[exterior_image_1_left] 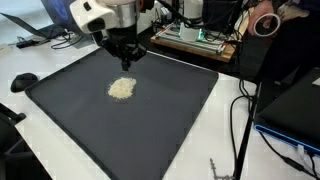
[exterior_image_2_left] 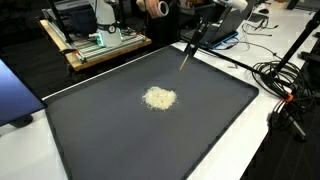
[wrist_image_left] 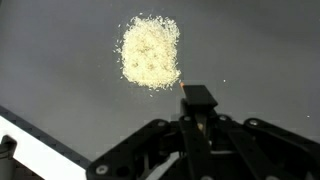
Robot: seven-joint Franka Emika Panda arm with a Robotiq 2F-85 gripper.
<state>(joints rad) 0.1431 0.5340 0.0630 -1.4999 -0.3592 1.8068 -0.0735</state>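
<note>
My gripper (exterior_image_1_left: 126, 58) is clamped shut on a thin stick (exterior_image_2_left: 188, 55), its tip in the air well above the pale grain pile (exterior_image_2_left: 159, 98) lying midway on the dark mat (exterior_image_2_left: 100, 140). I see a white bench (exterior_image_2_left: 262, 150) beneath, with cables (exterior_image_2_left: 282, 80) tangled along its edge.

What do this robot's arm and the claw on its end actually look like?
The arm is built of smooth, rounded white shells. Its gripper is matt black and angular, with two narrow fingers carried on hinged linkage bars that spread out behind them. No lettering or markings can be made out at this size.
</note>
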